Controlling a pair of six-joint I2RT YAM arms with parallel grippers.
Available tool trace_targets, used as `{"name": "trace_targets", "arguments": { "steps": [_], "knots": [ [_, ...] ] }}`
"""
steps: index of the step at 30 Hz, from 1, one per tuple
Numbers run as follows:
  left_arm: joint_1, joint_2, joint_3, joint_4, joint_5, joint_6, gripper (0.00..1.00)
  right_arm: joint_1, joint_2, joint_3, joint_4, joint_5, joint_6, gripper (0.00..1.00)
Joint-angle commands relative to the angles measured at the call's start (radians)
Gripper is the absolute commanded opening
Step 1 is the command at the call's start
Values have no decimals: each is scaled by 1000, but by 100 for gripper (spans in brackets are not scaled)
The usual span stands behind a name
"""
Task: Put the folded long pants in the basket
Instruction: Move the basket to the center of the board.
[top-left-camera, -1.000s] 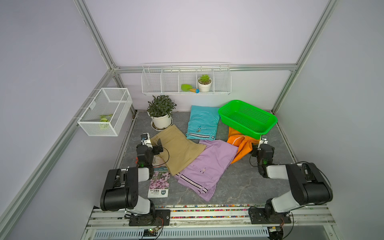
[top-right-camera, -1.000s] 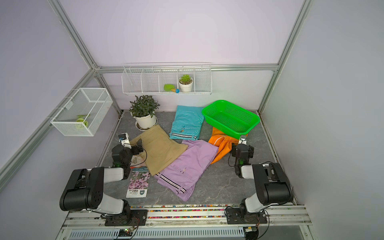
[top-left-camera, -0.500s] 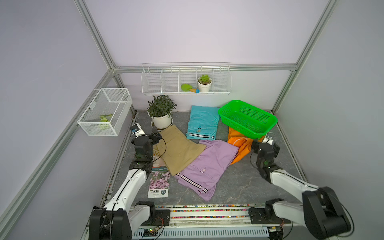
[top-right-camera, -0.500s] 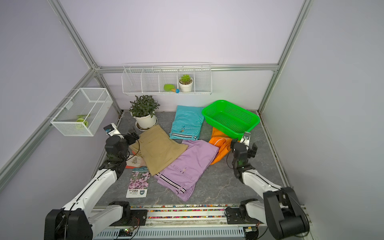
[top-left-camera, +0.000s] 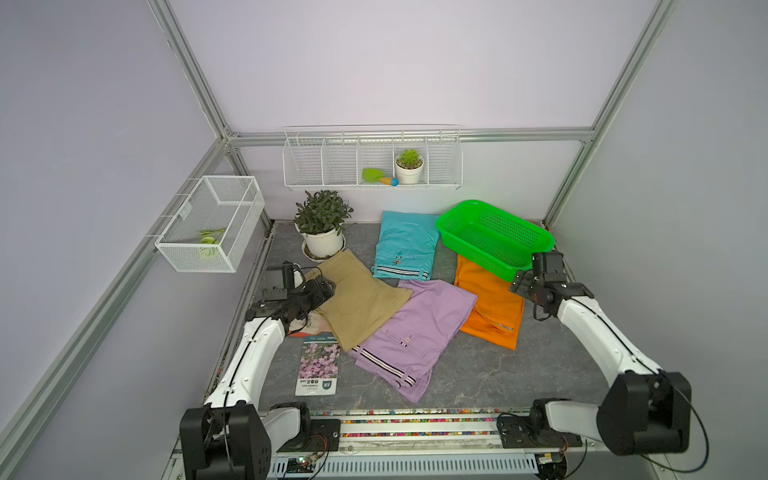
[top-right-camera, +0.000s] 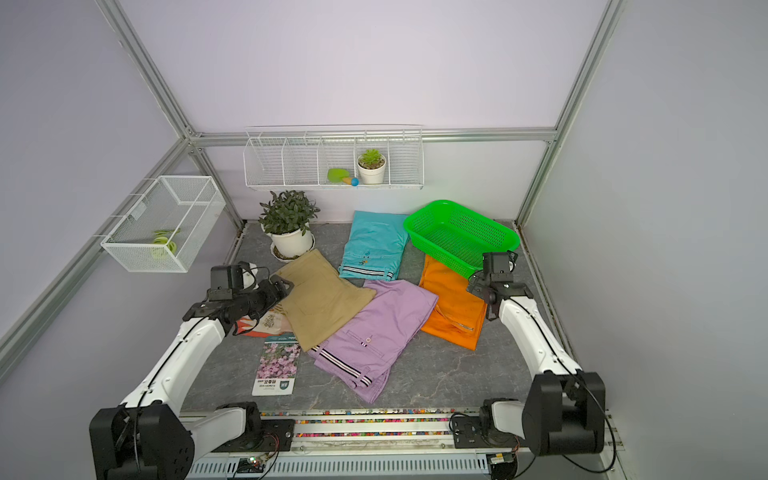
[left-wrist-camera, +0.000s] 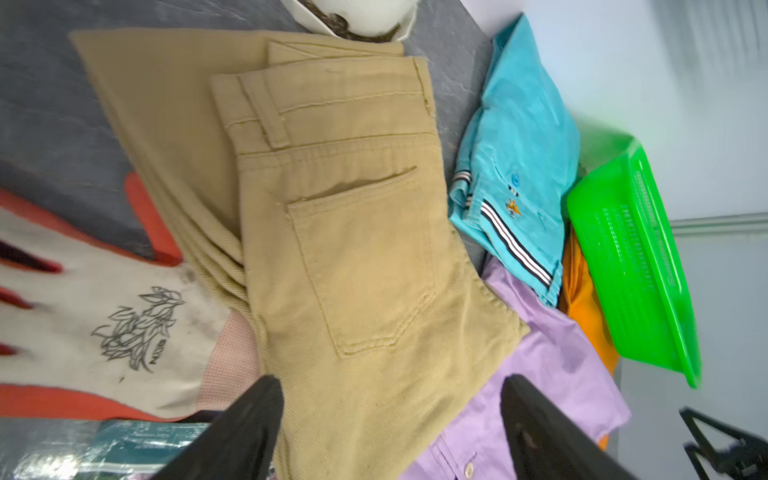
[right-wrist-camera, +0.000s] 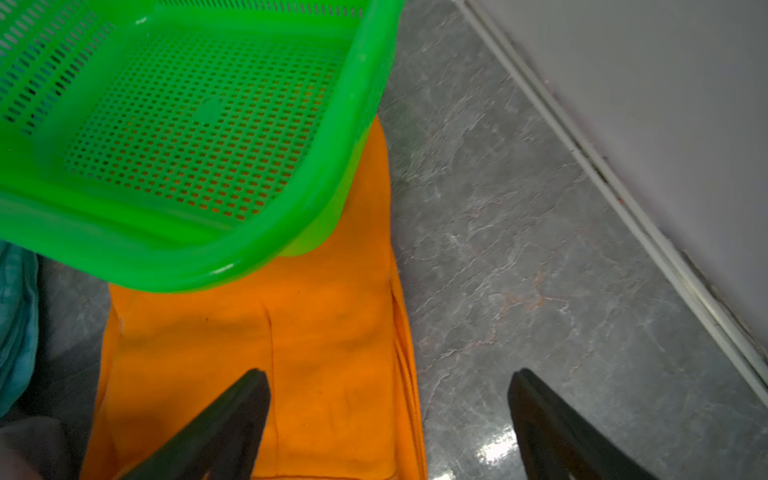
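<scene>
Folded on the table outside the basket: khaki pants overlapping lilac pants, turquoise pants, orange pants; from right wrist alone, orange showing through basket holes; from left wrist alone, khaki pocket stitching; left hand, right hand spread wide, grasping nothing

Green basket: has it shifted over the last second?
No. In a top view the basket sits where it was: same gap to the back-right frame post, near end still on the orange pants.
</scene>
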Motion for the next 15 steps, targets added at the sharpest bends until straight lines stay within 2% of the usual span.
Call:
{"name": "trace_targets", "arguments": {
  "steps": [1,3,7,15],
  "knots": [
    [1,-31,31,-140,79,133,86,-13,83,106,-89,-92,21,95],
    [1,-65,13,-138,50,134,86,-33,139,158,-95,-119,45,95],
    [1,-113,-16,-91,61,118,86,-105,210,255,-107,-238,106,92],
    [1,-113,-9,-102,69,122,86,-134,224,340,-156,-319,117,90]
  ]
}}
